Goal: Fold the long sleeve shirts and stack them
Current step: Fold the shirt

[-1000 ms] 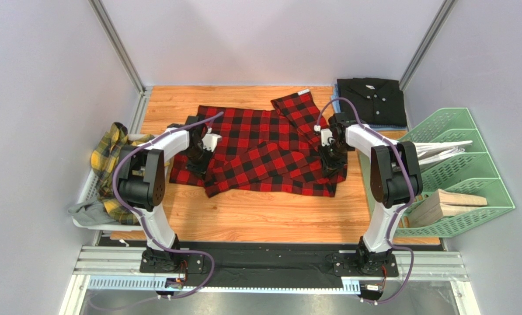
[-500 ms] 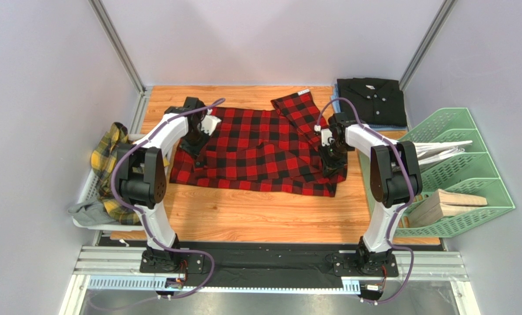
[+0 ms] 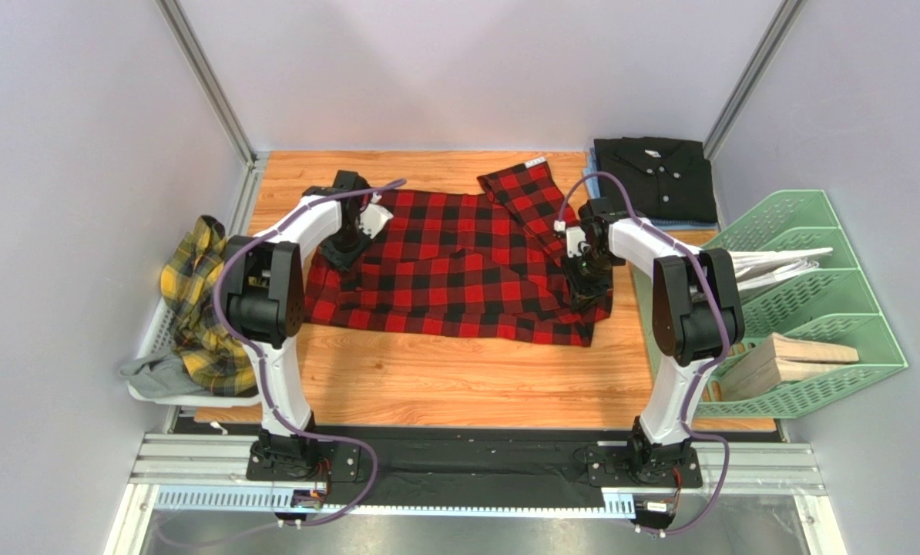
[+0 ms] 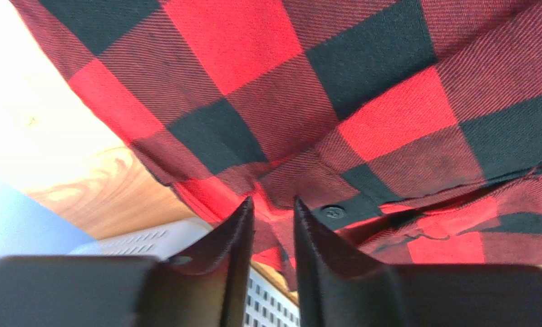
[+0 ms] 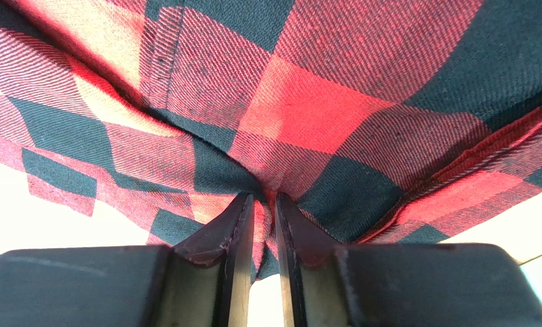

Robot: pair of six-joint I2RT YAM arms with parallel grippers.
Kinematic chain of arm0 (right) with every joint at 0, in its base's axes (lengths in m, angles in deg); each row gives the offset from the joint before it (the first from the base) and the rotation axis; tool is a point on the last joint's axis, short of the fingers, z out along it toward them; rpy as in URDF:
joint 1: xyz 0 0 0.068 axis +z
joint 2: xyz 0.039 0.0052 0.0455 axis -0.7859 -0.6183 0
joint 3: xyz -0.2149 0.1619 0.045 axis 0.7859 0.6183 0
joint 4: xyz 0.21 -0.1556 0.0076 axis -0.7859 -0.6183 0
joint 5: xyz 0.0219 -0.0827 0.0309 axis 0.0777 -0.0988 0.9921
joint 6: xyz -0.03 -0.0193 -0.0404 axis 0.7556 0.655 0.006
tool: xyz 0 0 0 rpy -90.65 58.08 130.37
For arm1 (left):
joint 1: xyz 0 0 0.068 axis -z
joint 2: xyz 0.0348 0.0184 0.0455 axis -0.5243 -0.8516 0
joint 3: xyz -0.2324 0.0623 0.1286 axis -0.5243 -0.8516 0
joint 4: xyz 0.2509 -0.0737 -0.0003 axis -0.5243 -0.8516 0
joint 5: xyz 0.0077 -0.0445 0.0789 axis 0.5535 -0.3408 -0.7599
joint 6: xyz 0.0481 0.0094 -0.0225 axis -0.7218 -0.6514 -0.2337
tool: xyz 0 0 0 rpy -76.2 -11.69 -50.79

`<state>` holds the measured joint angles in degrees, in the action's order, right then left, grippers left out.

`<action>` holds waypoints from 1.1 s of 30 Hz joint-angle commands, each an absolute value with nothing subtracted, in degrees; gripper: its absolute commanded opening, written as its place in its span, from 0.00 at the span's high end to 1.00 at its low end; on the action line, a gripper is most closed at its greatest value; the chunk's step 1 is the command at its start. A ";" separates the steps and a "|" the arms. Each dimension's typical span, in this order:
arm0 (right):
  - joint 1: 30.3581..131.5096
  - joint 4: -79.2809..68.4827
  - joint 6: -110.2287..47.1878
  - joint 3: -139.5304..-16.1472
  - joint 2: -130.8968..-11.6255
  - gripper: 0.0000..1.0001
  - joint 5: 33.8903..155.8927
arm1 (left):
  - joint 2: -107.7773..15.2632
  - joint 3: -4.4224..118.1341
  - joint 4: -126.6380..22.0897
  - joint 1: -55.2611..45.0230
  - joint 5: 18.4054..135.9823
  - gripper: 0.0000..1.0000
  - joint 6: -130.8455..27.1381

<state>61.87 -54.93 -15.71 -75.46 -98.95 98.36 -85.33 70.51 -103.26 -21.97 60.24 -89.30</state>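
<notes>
Left side of the red-and-black check shirt (image 3: 465, 260) got dragged out and laid flatter over the last second. Before that, the edge was flipped in over the middle. The left tool (image 4: 272, 204) went outward and back with it, while the right arm hasn't budged.

The shirt is spread on the bench (image 3: 453, 382) just beside the folded black shirt (image 3: 653, 174), with one sleeve angled up toward it. The yellow plaid shirt (image 3: 198, 289) is heaped well apart from the black shirt, off the opposite end of the bench.

The right tool (image 5: 265, 199) is pinched narrow on a fold at the edge nearest the black shirt. The left tool sits at the edge farthest from it, jaws a narrow gap apart with hem at the tips. Honestly can't tell if it still bites.

My guess on handling: light, soft and totally floppy, so it'll sag and wrinkle between two holds. It's not fragile, and the weave looks grippy enough. I'd grab doubled seams or hem corners, staying off that button (image 4: 333, 212).
</notes>
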 commanded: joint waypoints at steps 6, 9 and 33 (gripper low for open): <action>63.49 -60.26 -13.81 -83.23 -89.31 0.66 105.09 | -72.10 62.47 -98.41 -19.93 73.33 0.44 -100.26; 65.51 -60.09 -13.98 -87.53 -94.04 0.67 102.90 | -76.31 64.75 -99.29 -18.70 73.77 0.45 -100.44; 65.61 -58.77 -3.96 -71.92 -95.23 0.70 93.66 | -69.83 43.32 -107.73 -4.73 80.00 0.60 -87.61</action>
